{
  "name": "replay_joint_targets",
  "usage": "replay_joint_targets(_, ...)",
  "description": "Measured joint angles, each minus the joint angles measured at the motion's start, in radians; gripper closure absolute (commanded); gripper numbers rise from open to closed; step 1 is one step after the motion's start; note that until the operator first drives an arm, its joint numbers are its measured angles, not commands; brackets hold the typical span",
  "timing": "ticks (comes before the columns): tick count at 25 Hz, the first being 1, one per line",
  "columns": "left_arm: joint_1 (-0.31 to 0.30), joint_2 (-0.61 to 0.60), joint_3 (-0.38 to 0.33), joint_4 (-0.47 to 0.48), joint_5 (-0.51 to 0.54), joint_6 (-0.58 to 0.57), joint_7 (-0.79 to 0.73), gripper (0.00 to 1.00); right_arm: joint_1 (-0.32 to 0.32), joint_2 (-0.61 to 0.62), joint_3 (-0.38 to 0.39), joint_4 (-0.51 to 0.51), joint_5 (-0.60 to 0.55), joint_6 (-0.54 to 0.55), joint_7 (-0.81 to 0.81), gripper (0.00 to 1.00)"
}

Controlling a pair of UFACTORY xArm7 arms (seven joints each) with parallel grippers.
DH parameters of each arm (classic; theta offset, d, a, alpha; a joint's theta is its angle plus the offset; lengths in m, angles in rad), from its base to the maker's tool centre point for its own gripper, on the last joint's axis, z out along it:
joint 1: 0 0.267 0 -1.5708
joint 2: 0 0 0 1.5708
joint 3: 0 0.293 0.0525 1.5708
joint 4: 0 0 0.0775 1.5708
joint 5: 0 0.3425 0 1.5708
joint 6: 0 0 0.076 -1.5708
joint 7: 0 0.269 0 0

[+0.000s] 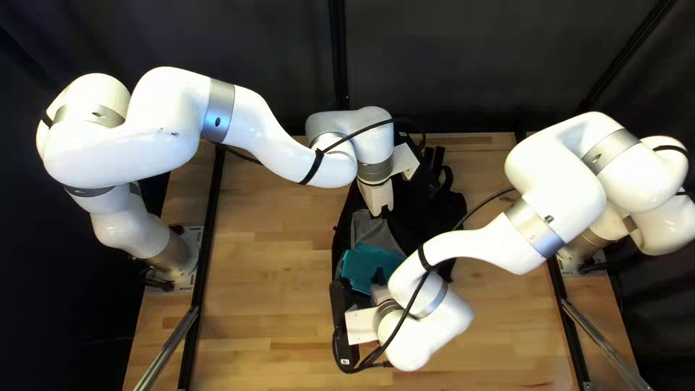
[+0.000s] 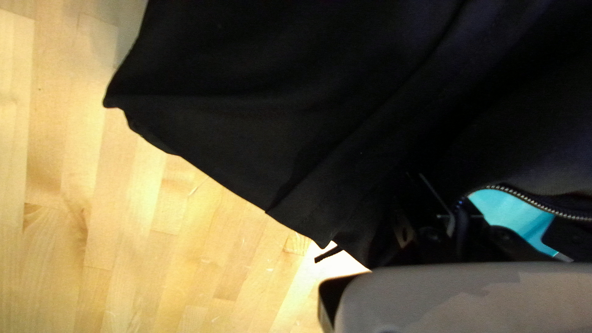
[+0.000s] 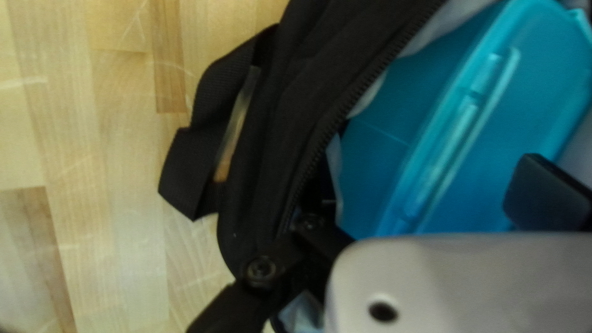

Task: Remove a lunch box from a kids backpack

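Lunch box (image 3: 524,111) in the open backpack (image 3: 265,154), the right gripper (image 3: 431,185) over it, jaws spread wide.
The left gripper (image 1: 382,210) meets the bag farther up, likely to steady it; its jaws' state I cannot tell. The latch (image 3: 459,135) slants alongside the zipper (image 3: 345,108), probably marking the box's long axis.

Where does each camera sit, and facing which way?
Top left: above the near edge of the table, slanting down over the backpack; left arm and right arm show.
Left wrist: on that wrist, looking along the left hand, partly visible, at backpack cloth.
Right wrist: on that wrist, looking along the right hand, partly visible, at the box.
Top left and right wrist share the box.
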State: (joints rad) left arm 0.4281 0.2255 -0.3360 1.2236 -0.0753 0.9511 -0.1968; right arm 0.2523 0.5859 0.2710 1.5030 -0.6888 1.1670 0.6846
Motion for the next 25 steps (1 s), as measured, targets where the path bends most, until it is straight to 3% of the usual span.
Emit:
replay_joint_targets(6,0.0,0.0,0.0,0.0,0.0,0.0,0.0,1.0,0.002,-0.002,0.001,0.012,-0.004,0.013,-0.023,0.0)
replay_joint_targets(10,0.0,0.0,0.0,0.0,0.0,0.0,0.0,1.0,-0.007,-0.012,-0.003,0.009,-0.008,0.017,-0.04,0.19)
replay_joint_targets(12,0.0,0.0,0.0,0.0,0.0,0.0,0.0,1.0,-0.011,-0.017,-0.004,0.005,-0.009,0.017,-0.044,0.51)
replay_joint_targets(13,0.0,0.0,0.0,0.0,0.0,0.0,0.0,1.0,-0.012,-0.02,-0.004,0.003,-0.009,0.018,-0.045,0.55)
replay_joint_targets(14,0.0,0.0,0.0,0.0,0.0,0.0,0.0,1.0,-0.012,-0.022,-0.004,0.001,-0.009,0.019,-0.047,0.94)
replay_joint_targets(15,0.0,0.0,0.0,0.0,0.0,0.0,0.0,1.0,-0.013,-0.024,-0.004,-0.002,-0.009,0.019,-0.047,1.0)
replay_joint_targets(25,0.0,0.0,0.0,0.0,0.0,0.0,0.0,1.0,-0.013,-0.057,0.001,-0.004,-0.005,0.048,-0.073,1.0)
